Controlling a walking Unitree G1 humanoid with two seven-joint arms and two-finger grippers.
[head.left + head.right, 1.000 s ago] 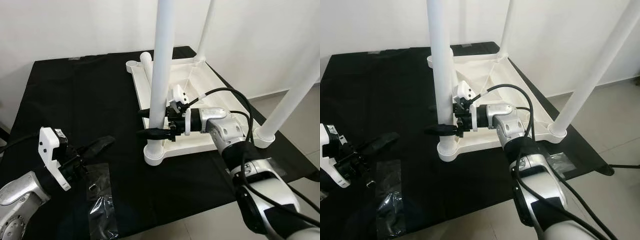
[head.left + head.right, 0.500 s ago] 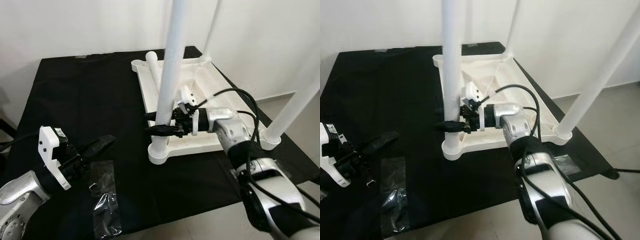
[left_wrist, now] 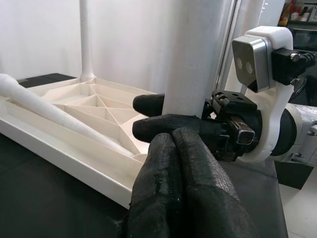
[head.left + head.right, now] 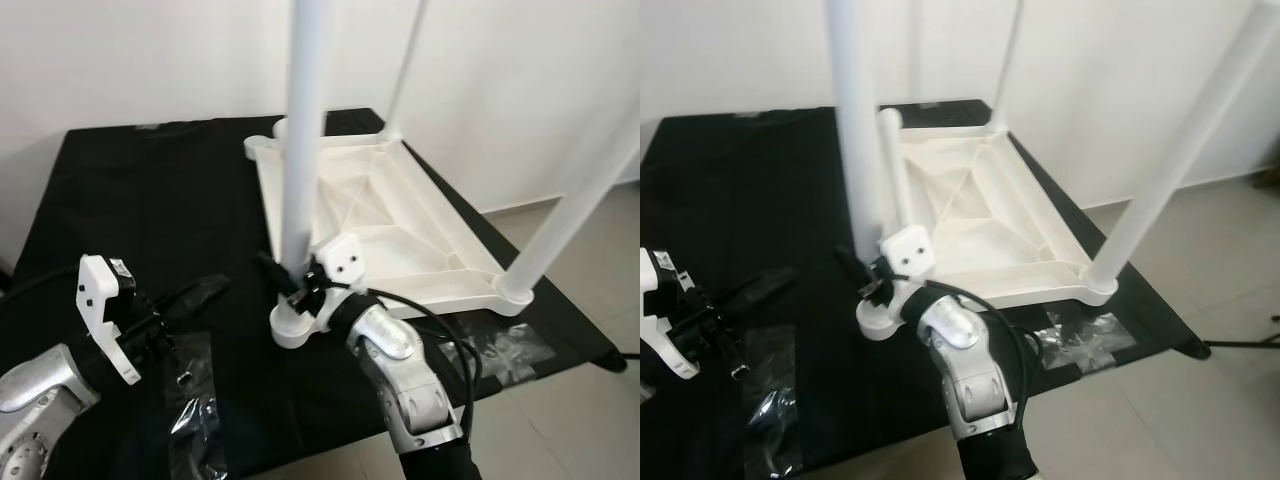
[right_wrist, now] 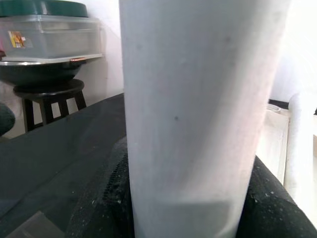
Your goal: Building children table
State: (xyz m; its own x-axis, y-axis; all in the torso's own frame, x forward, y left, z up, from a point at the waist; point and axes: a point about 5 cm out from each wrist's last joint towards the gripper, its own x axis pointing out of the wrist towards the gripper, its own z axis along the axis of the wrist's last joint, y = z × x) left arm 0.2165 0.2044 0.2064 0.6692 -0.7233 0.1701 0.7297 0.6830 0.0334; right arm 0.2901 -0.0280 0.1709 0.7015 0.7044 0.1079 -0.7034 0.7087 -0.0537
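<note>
A white children's table [image 4: 420,235] lies upside down on a black cloth. Three white legs stand up from its corners. My right gripper [image 4: 281,276] is shut on the near-left leg [image 4: 302,150] just above its socket [image 4: 290,325], one black finger on each side. That leg stands between its pads [image 5: 257,193] in the right wrist view. A loose leg [image 4: 896,172] lies inside the table along its left rim. My left gripper [image 4: 196,292] hovers well above the cloth left of the socket, its fingertips [image 3: 183,168] pressed together with nothing between them.
Crumpled clear plastic bags [image 4: 197,425] lie on the cloth by my left arm. Clear tape or film [image 4: 500,345] sits near the cloth's front right edge, with bare floor [image 4: 590,300] beyond. A white wall stands close behind the table. A dark stool [image 5: 44,99] carries bowls.
The camera has shifted. My right arm has swung round from the right side of the leg to its near side, still gripping it at the base. The left arm has stayed put.
</note>
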